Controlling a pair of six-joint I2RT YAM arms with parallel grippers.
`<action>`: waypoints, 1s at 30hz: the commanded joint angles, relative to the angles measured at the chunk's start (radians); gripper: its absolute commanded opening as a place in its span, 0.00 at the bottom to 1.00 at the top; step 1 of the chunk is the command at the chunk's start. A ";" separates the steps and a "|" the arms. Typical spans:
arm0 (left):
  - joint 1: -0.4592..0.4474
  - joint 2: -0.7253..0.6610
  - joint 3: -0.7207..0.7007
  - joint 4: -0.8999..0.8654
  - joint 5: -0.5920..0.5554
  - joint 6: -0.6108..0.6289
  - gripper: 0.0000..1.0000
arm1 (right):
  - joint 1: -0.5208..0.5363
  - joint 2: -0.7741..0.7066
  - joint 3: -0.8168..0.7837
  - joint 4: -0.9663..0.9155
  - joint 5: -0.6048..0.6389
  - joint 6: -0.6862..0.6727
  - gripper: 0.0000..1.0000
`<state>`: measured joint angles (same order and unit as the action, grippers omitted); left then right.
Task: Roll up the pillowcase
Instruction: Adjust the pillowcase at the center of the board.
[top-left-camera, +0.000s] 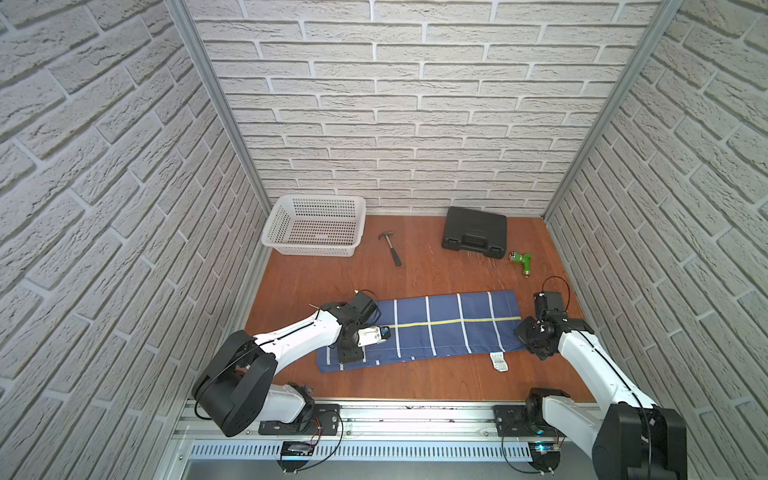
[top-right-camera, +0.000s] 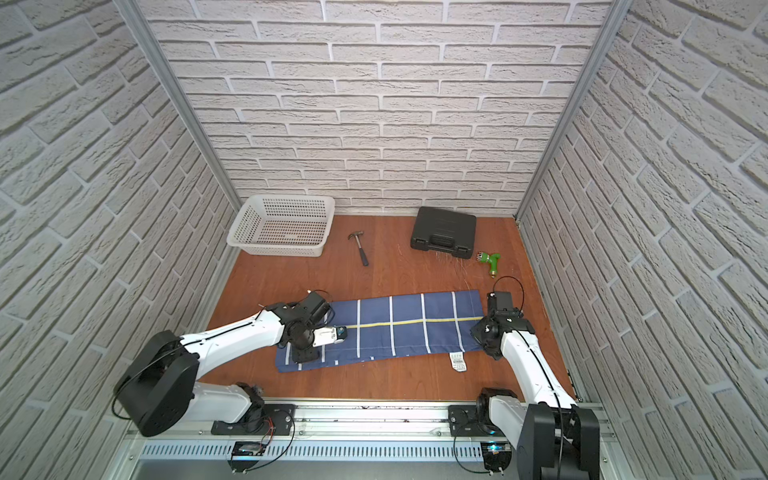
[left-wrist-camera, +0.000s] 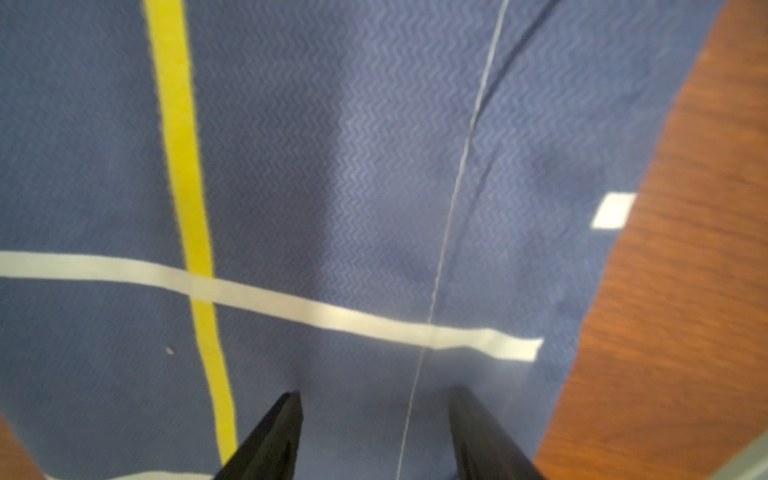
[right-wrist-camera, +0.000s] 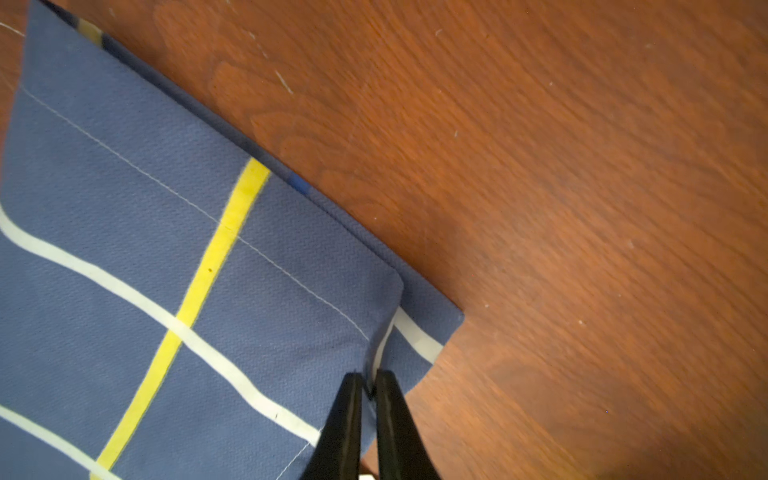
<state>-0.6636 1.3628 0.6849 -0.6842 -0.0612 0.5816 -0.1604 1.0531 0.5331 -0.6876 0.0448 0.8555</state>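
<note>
hammer (top-left-camera: 390, 248), basket (top-left-camera: 316, 249), case (top-left-camera: 473, 230), green nozzle (top-left-camera: 522, 262) lie well beyond pillowcase (top-left-camera: 444, 328).

The right end effector (right-wrist-camera: 368, 384) pinches the pillowcase (right-wrist-camera: 166, 249) at its corner edge (a lower layer juts past it) on the counter (right-wrist-camera: 582, 208).

No legible text; care tag (top-left-camera: 498, 362) print too small.

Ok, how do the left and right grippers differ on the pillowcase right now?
The left gripper has its fingers spread apart over the pillowcase; the right gripper has them pinched together on its edge. The left gripper sits over the cloth's interior near one end; the right gripper is at the opposite end's corner. Both are black-fingered and low at the cloth.
</note>
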 joint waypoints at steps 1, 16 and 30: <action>-0.005 -0.006 -0.007 -0.026 0.017 -0.007 0.61 | -0.016 0.021 -0.013 0.043 0.014 -0.014 0.06; -0.013 -0.066 0.006 -0.055 0.035 -0.064 0.61 | -0.054 -0.076 0.004 0.217 -0.159 -0.250 0.02; -0.036 -0.038 -0.009 -0.051 0.041 -0.088 0.61 | -0.126 -0.061 -0.061 0.214 -0.126 -0.273 0.02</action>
<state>-0.6945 1.3155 0.6849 -0.7136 -0.0395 0.5102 -0.2764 0.9970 0.5053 -0.4885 -0.1009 0.5655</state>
